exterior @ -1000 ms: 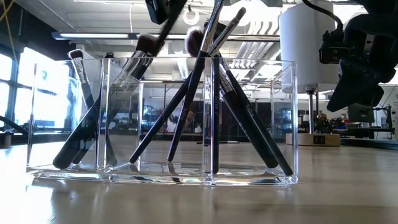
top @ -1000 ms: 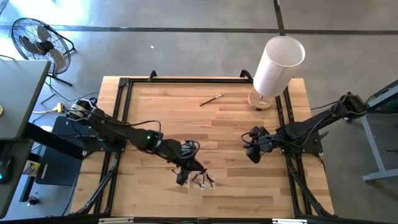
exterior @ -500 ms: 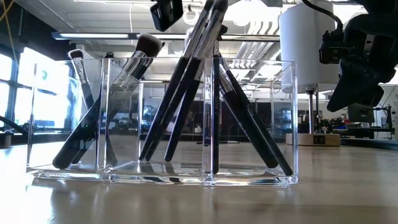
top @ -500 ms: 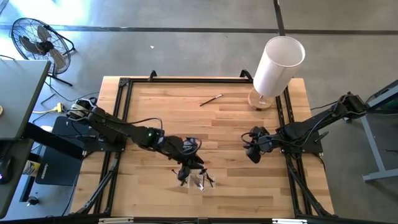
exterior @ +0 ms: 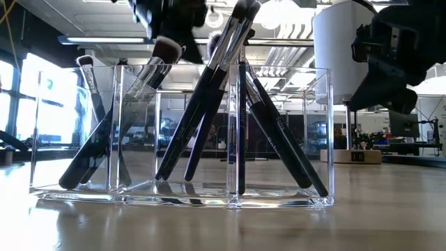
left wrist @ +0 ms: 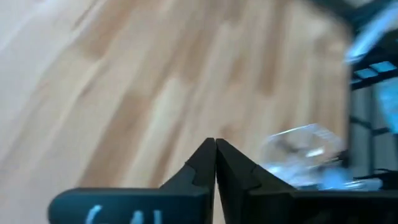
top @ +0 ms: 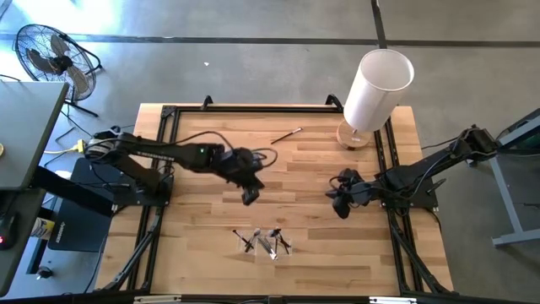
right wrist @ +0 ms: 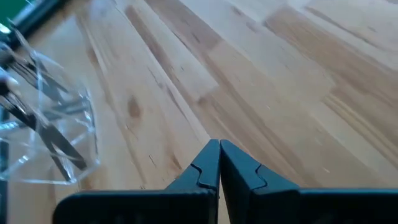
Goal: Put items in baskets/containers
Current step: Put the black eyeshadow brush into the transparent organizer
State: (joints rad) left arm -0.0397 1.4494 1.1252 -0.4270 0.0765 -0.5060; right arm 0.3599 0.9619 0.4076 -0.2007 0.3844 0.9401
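The clear three-compartment holder (top: 267, 243) (exterior: 315, 132) stands near the table's near edge. Several dark-handled brushes (exterior: 203, 125) lean in it, bristle tips up, handle ends on its floor. One dark-handled brush (top: 287, 135) lies flat on the wood near the far edge. My left gripper (top: 251, 196) (left wrist: 215, 147) hovers shut and holding nothing, above the table on the far-left side of the holder (left wrist: 301, 152). My right gripper (top: 341, 203) (right wrist: 219, 147) is shut and holds nothing, over the wood to the holder's right; its wrist view shows the holder (right wrist: 53, 121).
A tall white cylinder (top: 376, 84) on a round wooden base stands at the far right corner. A black frame (top: 169, 127) runs along the table's sides. Bare wood lies between the holder and the lone brush.
My left gripper was right over the holder with a brush slanting into it. That brush dropped deeper and now leans in the middle compartment beside another. The gripper has let it go and drawn back toward the table's far edge.
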